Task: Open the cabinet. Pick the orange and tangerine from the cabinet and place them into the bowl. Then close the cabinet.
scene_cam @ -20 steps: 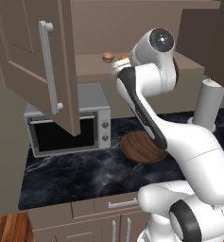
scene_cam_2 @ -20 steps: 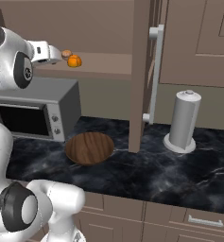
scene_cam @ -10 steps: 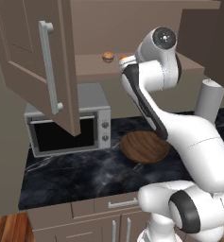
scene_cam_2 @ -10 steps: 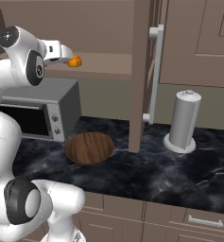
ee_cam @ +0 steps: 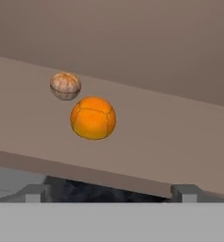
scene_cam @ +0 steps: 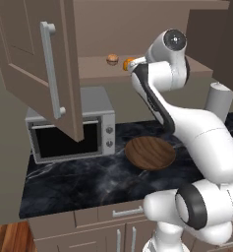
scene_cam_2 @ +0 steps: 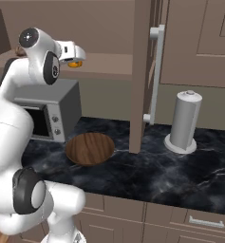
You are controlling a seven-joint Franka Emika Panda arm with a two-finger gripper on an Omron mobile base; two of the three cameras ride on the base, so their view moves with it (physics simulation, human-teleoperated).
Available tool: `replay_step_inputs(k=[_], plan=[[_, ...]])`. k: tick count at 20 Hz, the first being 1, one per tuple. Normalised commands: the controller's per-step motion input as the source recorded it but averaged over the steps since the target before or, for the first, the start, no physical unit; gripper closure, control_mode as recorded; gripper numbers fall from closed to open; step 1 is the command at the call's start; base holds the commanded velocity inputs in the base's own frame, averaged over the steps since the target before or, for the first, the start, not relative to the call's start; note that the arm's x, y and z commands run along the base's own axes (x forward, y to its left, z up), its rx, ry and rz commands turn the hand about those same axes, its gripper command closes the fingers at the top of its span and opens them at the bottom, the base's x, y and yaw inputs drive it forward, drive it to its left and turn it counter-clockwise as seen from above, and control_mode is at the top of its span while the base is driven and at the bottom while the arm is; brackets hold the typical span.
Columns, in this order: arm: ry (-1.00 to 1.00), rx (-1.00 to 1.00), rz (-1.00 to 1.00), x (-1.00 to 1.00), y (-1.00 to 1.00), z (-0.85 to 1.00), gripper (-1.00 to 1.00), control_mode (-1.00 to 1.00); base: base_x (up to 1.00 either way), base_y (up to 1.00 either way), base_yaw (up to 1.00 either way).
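Your cabinet (scene_cam: pixel 44 74) stands open, so that step is done. The orange (ee_cam: pixel 92 118) and the tangerine (ee_cam: pixel 65 85) sit on its shelf, the wooden bowl (scene_cam_2: pixel 90 148) on the tabletop holds nothing. Your hand (ee_cam: pixel 108 191) faces the orange wide open, holding nothing.

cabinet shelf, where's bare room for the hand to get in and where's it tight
On the cabinet shelf, the stretch to the orange's right in the hand view is bare, and so is the front strip between the fruit and the shelf edge. It is tight at the tangerine, which sits close behind the orange. The open gripper faces the shelf front.
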Motion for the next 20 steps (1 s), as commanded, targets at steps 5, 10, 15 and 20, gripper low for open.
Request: replay_step_inputs(k=[5, 10, 15, 20], plan=[[0.05, 0.05, 0.0, 0.28, 0.0, 0.0, -1.0, -1.0, 0.0, 0.0, 0.0], [0.06, 0.05, 0.0, 0.14, 0.0, 0.0, -1.0, -1.0, 0.0, 0.0, 0.0], [0.03, 0.03, 0.0, 0.13, 0.0, 0.0, -1.0, -1.0, 0.0, 0.0, 0.0], [0.0, 0.0, 0.0, 0.16, 0.01, -0.05, -1.0, -1.0, 0.0, 0.0, 0.0]])
